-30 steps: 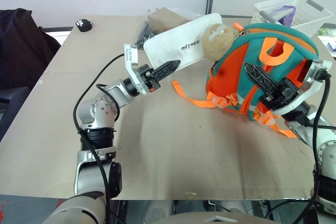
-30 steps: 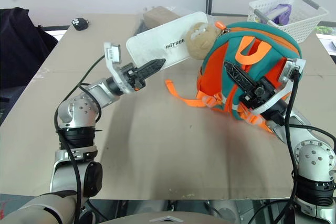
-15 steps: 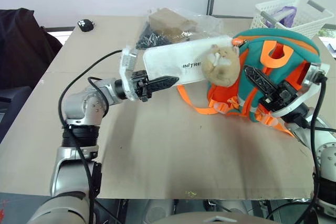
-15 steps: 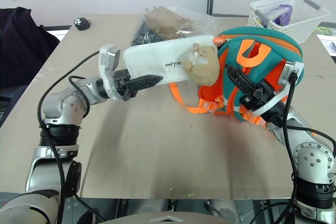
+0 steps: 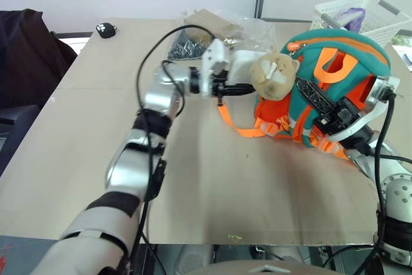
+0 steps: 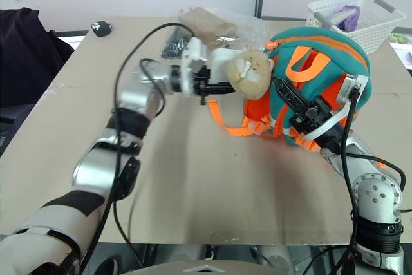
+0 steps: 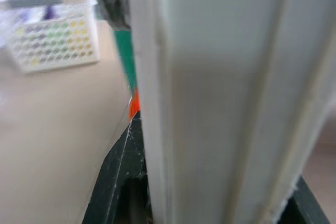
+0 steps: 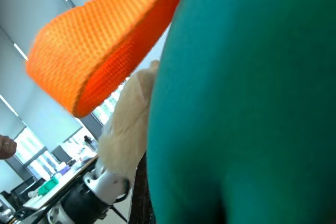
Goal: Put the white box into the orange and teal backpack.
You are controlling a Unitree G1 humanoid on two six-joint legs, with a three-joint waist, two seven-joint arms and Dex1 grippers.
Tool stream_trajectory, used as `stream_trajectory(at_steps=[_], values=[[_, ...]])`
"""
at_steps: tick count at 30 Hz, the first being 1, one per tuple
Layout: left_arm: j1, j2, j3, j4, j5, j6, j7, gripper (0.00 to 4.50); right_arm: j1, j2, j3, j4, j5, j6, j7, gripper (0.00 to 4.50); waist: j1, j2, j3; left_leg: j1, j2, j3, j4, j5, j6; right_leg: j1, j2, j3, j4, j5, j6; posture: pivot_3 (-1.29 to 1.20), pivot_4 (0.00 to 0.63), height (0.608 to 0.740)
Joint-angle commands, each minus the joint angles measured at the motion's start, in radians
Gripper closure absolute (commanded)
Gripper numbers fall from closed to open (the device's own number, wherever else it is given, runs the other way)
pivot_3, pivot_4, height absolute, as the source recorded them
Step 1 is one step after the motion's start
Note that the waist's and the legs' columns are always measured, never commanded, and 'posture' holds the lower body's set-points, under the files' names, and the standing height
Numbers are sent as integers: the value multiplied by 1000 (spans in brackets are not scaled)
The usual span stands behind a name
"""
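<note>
A tan table (image 5: 212, 191) carried the orange and teal backpack (image 5: 335, 88). Behind the backpack stood a white lattice basket (image 5: 360, 14). Left of it lay a clear bag (image 5: 212, 30); farther left, a small black object (image 5: 105, 29).

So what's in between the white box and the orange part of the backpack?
The tan plush animal head sits there, seen from the head views. The white box, held by the left gripper, pokes in behind it toward the orange and teal backpack.
</note>
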Motion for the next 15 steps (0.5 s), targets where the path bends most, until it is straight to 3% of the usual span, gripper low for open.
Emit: stream_trajectory(at_steps=[1,4,5,9,11,15], values=[[-140,-81,-19,146,86,-125,74,3321,-20,22,17,-39,1,-19,-6,4471,-2,0,0,0,0,0,0,0,0,0,0,0,0,0,0,0,150,725],[-226,-158,-38,277,164,-174,146,3321,-25,41,36,-38,-23,-29,-6,4471,-2,0,0,0,0,1,0,-1,2,0,0,0,0,0,0,0,150,725],[-249,-184,-36,304,188,-205,226,2827,-26,49,43,-40,-31,-32,-8,4498,-3,0,0,0,0,1,0,-2,3,0,0,0,0,0,0,0,150,725],[-257,-251,46,324,134,-181,201,1213,-13,77,69,-62,-74,-50,-10,4500,-3,-1,0,1,0,-1,0,-3,5,0,0,0,2,0,1,0,150,725],[-231,-255,95,310,101,-143,193,163,-3,83,71,-70,-83,-57,-9,4500,-3,-1,1,1,1,-1,0,-3,5,-1,0,0,2,0,1,0,150,725],[-163,-224,164,209,33,-17,140,66,18,88,67,-82,-99,-69,-10,4500,-8,0,1,1,2,0,0,-2,4,-1,0,0,1,0,1,0,150,725]])
